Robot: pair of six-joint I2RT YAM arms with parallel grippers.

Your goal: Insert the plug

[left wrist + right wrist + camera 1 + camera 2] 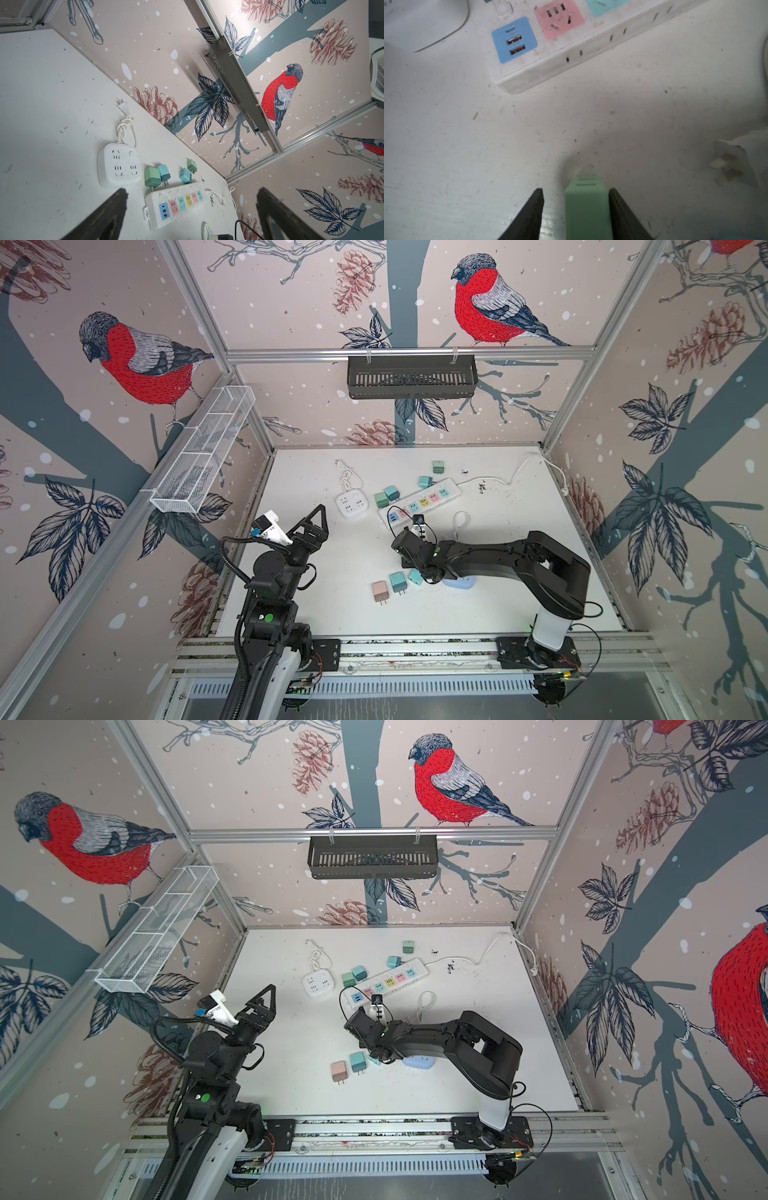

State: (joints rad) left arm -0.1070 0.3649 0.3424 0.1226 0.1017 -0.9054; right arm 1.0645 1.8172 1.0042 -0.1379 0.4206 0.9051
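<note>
Setting: booth papered in a bullfinch-and-pinecone print; white, scuffed worktop (pixel 353 564).
Left gripper (pixel 191 192): held up at the near left, jaws spread wide, nothing between them.
Right gripper (pixel 575 190): pointed down at the worktop, jaws either side of the green plug (pixel 586 207). One finger (pixel 620 216) is against its side and a gap shows at the other, so it is not yet clamped.
Task thing: the green plug lies on the worktop near the front, apart from the power strip (pixel 571 52).
Step (my reading): securing the grasp before the lift.
Doing it well: close until both fingers bear on the flat sides, centred so the body cannot twist. Lift clear, square the prongs to a free socket and press straight down. The pink socket (pixel 559 18) is closest. The strip is loose and may slide.
Count, near: four plugs by the right arm: pink plug (pixel 379 591), two teal plugs (pixel 398 583) and the one between the jaws. One pale blue block (pixel 459 583) lies half under the arm, kind unclear.
Count, middle: one power strip with five coloured sockets and a blue USB panel (pixel 514 39), apparently all empty; one square socket block (pixel 352 504).
Count, far: four more plugs, two green and two teal, the farthest plug (pixel 437 466) beyond the strip.
Walls: one wire basket (pixel 203 456); one black basket (pixel 411 377).
</note>
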